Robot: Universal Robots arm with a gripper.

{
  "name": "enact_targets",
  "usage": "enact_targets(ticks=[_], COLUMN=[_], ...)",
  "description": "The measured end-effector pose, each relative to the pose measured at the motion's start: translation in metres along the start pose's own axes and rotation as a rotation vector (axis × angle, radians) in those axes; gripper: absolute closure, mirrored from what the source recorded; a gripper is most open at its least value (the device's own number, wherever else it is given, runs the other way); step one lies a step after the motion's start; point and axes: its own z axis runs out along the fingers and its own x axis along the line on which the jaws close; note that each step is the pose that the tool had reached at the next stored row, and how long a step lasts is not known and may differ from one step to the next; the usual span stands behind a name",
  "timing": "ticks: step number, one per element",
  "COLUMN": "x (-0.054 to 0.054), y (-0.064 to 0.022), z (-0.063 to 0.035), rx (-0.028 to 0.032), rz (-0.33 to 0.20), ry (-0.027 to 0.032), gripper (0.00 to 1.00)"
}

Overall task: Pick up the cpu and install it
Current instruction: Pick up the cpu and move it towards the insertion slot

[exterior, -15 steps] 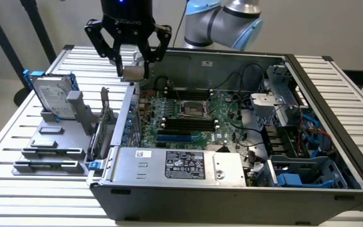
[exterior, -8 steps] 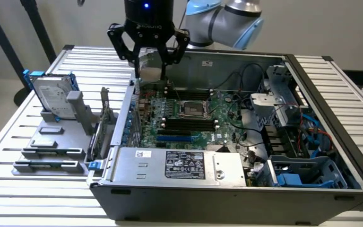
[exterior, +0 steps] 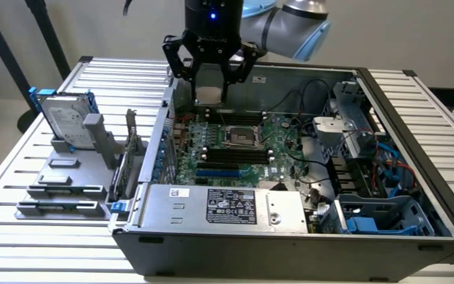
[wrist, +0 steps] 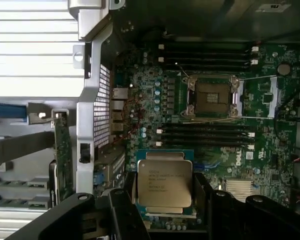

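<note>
Tool (exterior: 211, 89) is clamped on the cpu (exterior: 210, 96), one finger on each of two opposite edges, jaws wide. The wrist view shows the cpu (wrist: 164, 184) lying flat between them, silver lid up. It hangs over the inside of the open case (exterior: 416, 148), which sits mid-counter (exterior: 22, 177) - not yet seated. Key relation: the socket (exterior: 239, 137) on the motherboard (exterior: 243, 160) lies below the tool, toward the case's far edge and slightly to the exterior view's right - well apart. Socket (wrist: 212, 98) looks bare. The chip's sides look roughly square to the socket frame.
</note>
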Motion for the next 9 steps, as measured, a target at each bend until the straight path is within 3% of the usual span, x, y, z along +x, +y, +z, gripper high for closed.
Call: enact_targets(ticks=[9], x=[-0.034], y=[0.0178], z=[0.0156], rx=[0.0000], rz=[0.000], ry=[0.0000], gripper=[0.45])
